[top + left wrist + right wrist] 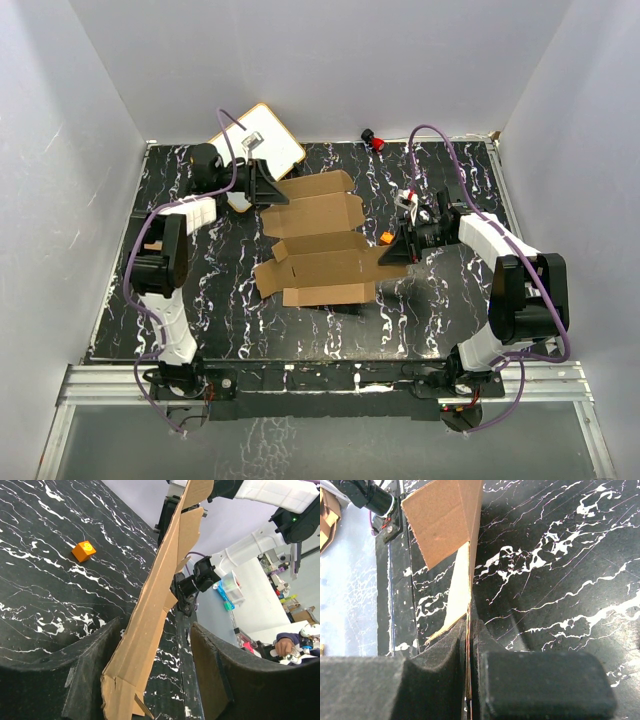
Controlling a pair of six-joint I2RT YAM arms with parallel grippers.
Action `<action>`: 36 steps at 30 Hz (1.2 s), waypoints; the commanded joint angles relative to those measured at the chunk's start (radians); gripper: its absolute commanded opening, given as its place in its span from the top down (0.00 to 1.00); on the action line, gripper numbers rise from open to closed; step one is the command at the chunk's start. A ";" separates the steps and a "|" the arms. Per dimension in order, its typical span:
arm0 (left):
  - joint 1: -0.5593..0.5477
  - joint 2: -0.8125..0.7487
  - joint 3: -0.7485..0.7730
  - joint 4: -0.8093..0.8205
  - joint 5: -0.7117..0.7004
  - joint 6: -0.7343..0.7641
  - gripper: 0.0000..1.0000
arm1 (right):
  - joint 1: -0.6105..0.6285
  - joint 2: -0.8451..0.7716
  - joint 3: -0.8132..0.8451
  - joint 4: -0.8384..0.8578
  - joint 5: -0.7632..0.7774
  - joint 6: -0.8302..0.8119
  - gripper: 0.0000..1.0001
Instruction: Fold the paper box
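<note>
Paper box (320, 250) held at one edge over the middle of the bench (440, 310).
The paper box, a broad brown sheet with many flaps, is spread across the bench's middle. Its right edge is pinched between the pressed-together jaws of the right gripper (469, 672). The left gripper (156, 680) is placed at the far-left edge, its jaws spread with the cardboard between them. An orange cube (385, 237) is seen just beside the right gripper.
</note>
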 commanded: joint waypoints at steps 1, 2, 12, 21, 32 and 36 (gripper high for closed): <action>0.022 -0.085 -0.014 0.006 0.050 0.042 0.45 | 0.000 -0.034 0.046 0.020 -0.035 -0.048 0.92; 0.022 -0.088 -0.015 -0.016 0.048 0.060 0.48 | 0.000 -0.034 0.046 0.020 -0.036 -0.048 0.92; 0.008 -0.107 -0.050 -0.026 0.042 0.091 0.54 | 0.000 -0.035 0.046 0.019 -0.038 -0.047 0.92; -0.008 -0.089 -0.057 0.020 0.050 0.057 0.79 | 0.000 -0.033 0.046 0.018 -0.037 -0.046 0.92; 0.017 -0.205 -0.130 0.130 0.001 -0.011 1.00 | -0.028 -0.022 0.068 0.044 0.002 0.022 0.90; 0.034 -0.334 -0.212 0.090 -0.112 0.035 1.00 | -0.055 -0.061 0.075 0.042 0.018 0.030 0.87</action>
